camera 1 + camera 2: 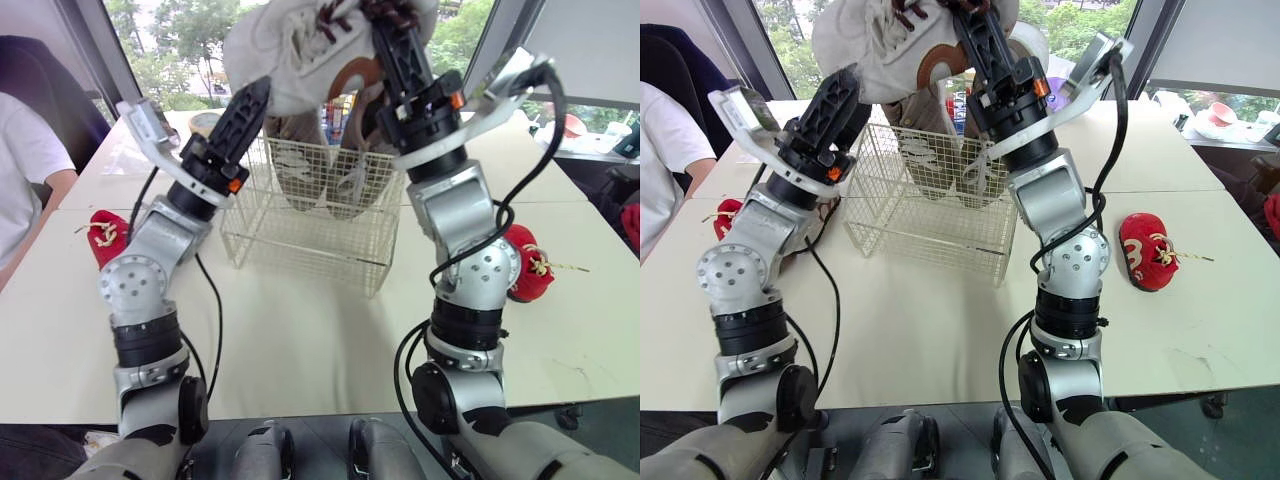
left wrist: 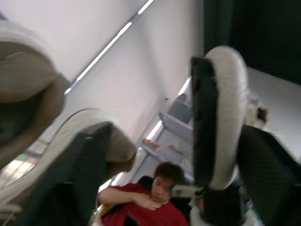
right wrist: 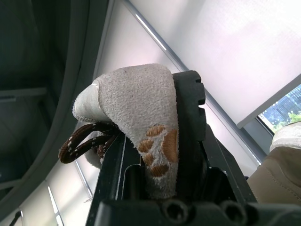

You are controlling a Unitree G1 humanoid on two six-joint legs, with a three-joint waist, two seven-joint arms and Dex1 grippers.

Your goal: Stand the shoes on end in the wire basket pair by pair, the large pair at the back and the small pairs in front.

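Right gripper: fingers clamped across the boot, upper to sole.
Left gripper: fingers spread, part of the boot between them.
Basket: below both fingertips, 2 pale shoes inside.
Red shoes: 2, outside each arm.

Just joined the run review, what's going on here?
The right hand is clamped across a small pale shoe, held high above the wire basket. The left hand is up against its side. Other pale shoes already stand in the basket. Two small red shoes lie on the table, one each side.
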